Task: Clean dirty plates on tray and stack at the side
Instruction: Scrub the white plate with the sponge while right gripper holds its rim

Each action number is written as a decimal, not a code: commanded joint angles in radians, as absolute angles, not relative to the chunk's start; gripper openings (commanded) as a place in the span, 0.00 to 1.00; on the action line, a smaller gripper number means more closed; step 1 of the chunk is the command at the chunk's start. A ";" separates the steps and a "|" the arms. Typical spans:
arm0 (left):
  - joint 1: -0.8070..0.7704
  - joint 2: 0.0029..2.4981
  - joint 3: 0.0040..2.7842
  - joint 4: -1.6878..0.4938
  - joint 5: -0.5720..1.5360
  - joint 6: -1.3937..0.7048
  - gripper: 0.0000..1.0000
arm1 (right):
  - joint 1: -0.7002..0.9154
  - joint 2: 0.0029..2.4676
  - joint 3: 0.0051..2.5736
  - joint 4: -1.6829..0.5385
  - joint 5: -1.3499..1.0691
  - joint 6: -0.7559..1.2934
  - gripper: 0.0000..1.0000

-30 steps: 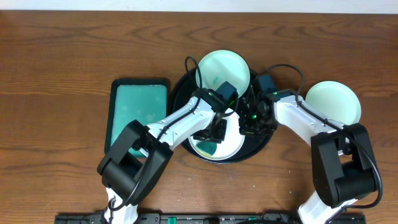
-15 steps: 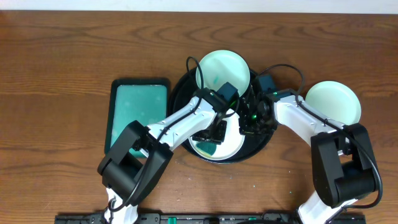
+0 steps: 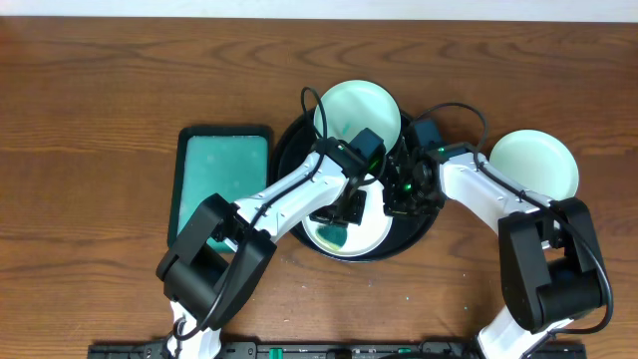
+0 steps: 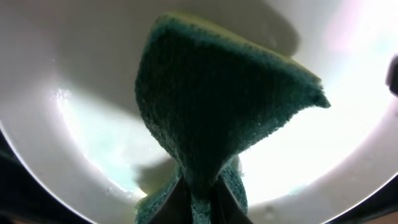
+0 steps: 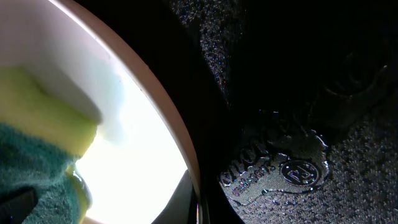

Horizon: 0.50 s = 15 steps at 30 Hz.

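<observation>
The round black tray holds two plates: a back plate and a front plate. A third plate sits on the table to the right. My left gripper is shut on a green sponge and holds it just above the front plate; in the left wrist view the sponge fills the fingers over the white plate. My right gripper pinches that plate's right rim; its wrist view shows the fingers, the rim and the tray floor.
A rectangular teal tray with a dark rim lies on the table left of the black tray. Both arms cross over the black tray's front half. Brown wood table surrounds everything.
</observation>
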State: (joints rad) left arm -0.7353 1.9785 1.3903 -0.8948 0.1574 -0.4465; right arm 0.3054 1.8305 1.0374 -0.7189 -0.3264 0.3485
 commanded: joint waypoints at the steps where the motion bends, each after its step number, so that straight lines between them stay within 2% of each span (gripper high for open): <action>1: -0.736 1.960 1.383 -0.857 0.144 -0.446 0.07 | 0.303 1.867 1.003 -0.722 -0.199 0.363 0.01; 13: -0.697 2.005 1.326 -0.723 0.129 -0.474 0.07 | 0.303 1.867 1.003 -0.722 -0.199 0.362 0.01; 15: -0.687 2.017 1.326 -0.663 0.273 -0.504 0.07 | 0.303 1.867 1.003 -0.725 -0.199 0.362 0.01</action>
